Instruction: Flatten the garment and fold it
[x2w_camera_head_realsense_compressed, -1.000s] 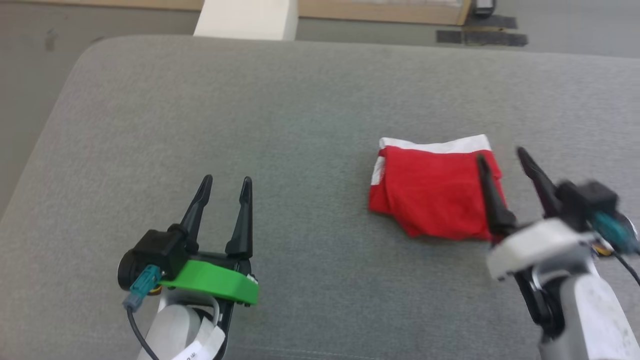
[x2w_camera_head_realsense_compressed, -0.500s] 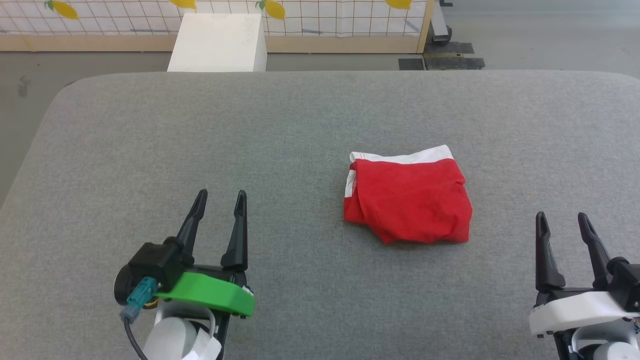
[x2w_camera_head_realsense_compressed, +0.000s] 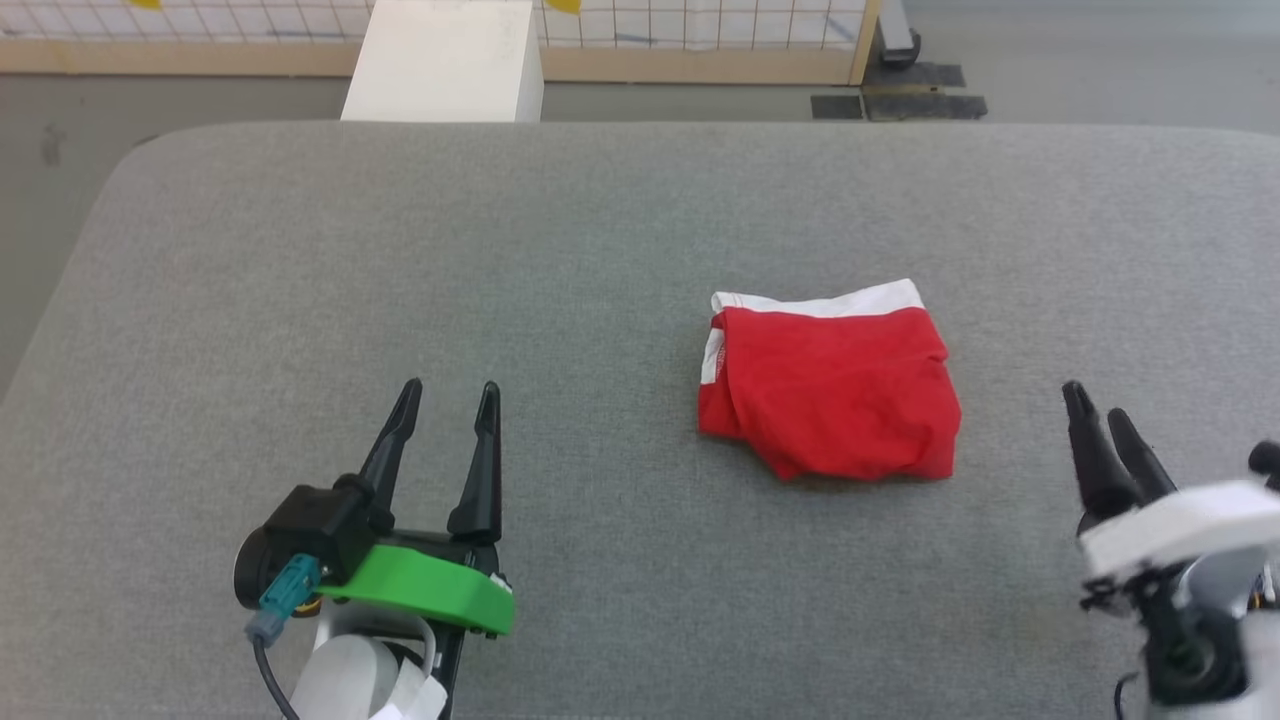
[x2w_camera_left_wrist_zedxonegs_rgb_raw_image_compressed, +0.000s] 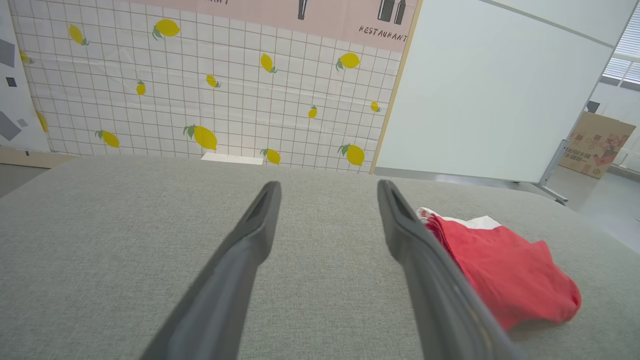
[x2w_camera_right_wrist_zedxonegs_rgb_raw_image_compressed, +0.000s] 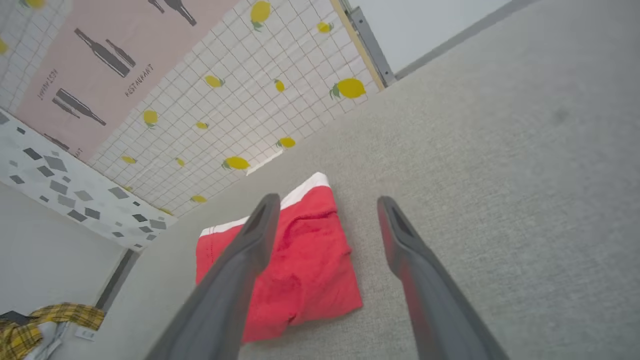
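Note:
The garment, red shorts with a white strip along the far edge, lies folded into a compact rectangle on the grey padded table, right of centre. It also shows in the left wrist view and the right wrist view. My left gripper hovers open at the lower left, well apart from the cloth, with nothing between its fingers. To the garment's right, my right gripper stands open and empty, tilted so its fingers nearly overlap. In the right wrist view its left finger crosses in front of the cloth.
A white box stands beyond the table's far edge, before a lemon-patterned grid panel. A yellow plaid cloth lies on the floor off the table's side. A cardboard box sits far off.
The right gripper drew back from over the garment's right edge to the lower right, sank a little and rolled. The head camera shifted. The garment and left gripper stayed put.

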